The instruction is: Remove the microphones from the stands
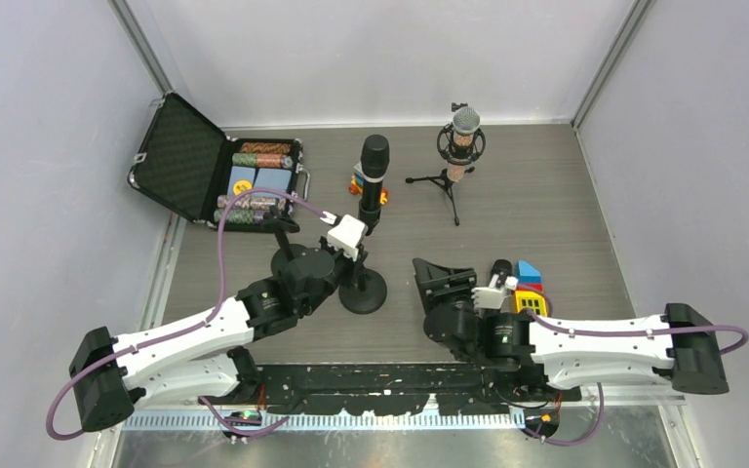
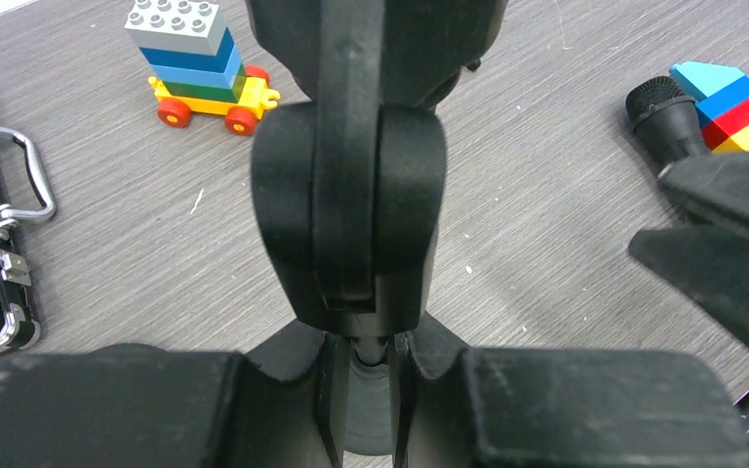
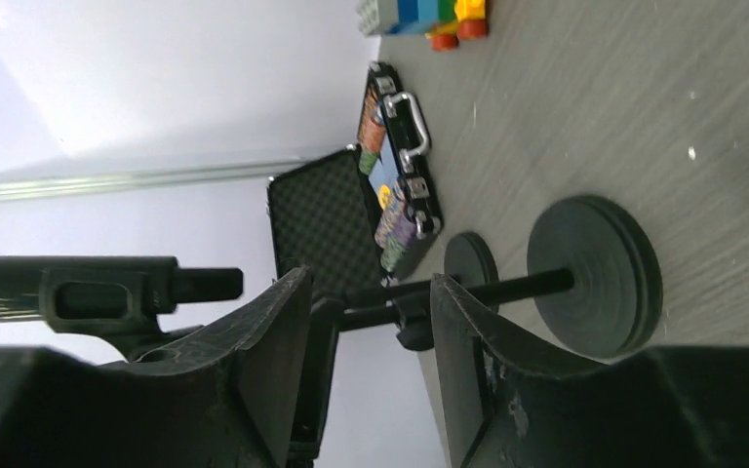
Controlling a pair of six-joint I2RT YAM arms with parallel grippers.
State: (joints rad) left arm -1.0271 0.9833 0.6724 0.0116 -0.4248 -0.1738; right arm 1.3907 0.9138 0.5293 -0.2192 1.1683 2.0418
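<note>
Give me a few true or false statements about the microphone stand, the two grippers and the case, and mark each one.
1. The black microphone sits on the stand. True.
2. The left gripper is open and clear of the stand. False: it is shut on the stand's pole.
3. The right gripper holds the black microphone. False: its jaws are open with nothing gripped.
4. The case lies open. True.

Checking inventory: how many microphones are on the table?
3: a black mic in the round-base stand; a silver-headed mic on the tripod; a third mic beside the blocks, partly hidden.
</note>
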